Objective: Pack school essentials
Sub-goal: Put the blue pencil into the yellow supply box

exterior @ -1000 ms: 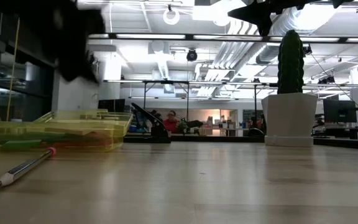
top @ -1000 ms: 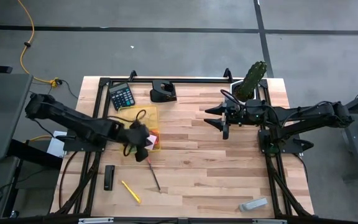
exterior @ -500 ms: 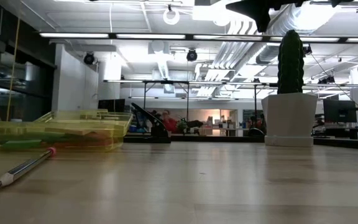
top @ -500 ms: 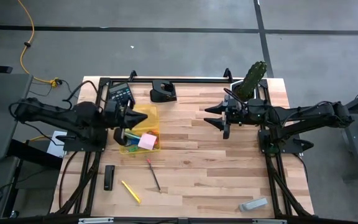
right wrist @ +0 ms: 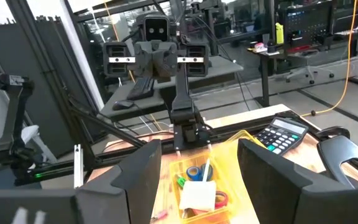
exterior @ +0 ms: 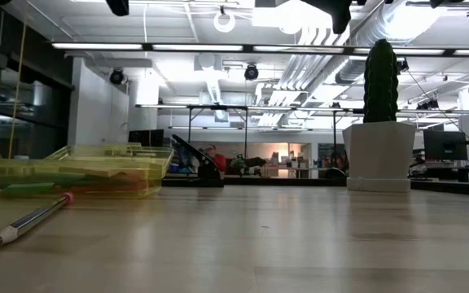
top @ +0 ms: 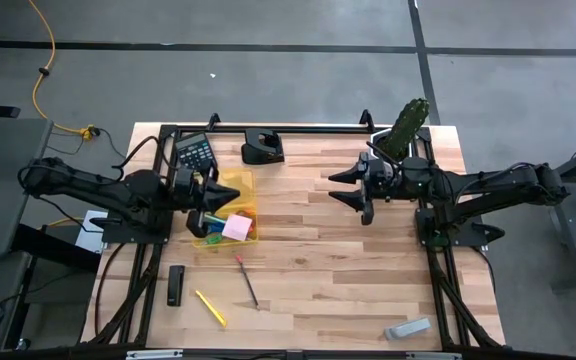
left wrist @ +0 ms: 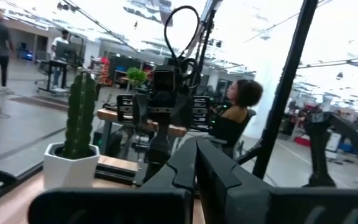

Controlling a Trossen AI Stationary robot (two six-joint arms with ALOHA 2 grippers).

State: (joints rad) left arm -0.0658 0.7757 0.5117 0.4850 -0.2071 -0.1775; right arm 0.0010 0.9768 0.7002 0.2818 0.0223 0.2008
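Note:
A yellow see-through tray (top: 224,206) lies at the table's left. In it are a pink note pad (top: 236,227), blue-handled scissors (right wrist: 194,172), something red (right wrist: 219,199) and green pens (right wrist: 181,181). A pencil (top: 246,281) and a yellow pen (top: 209,308) lie flat on the wood nearer the near edge. My left gripper (top: 211,190) hovers shut above the tray's left side, its fingers together in its wrist view (left wrist: 194,163). My right gripper (top: 353,195) waits open and high at the table's right, facing the tray (right wrist: 201,149).
A calculator (top: 196,153) and a black desk tool (top: 263,148) sit near the far edge. The cactus in its white pot (top: 405,126) stands at the far right corner. A black marker-like bar (top: 175,285) and a grey block (top: 408,327) lie toward the near edge.
My left gripper has risen from low over the tray's near right part and drawn back toward the table's left and far edge, out of the low view. The pink note pad now shows uncovered in the tray.

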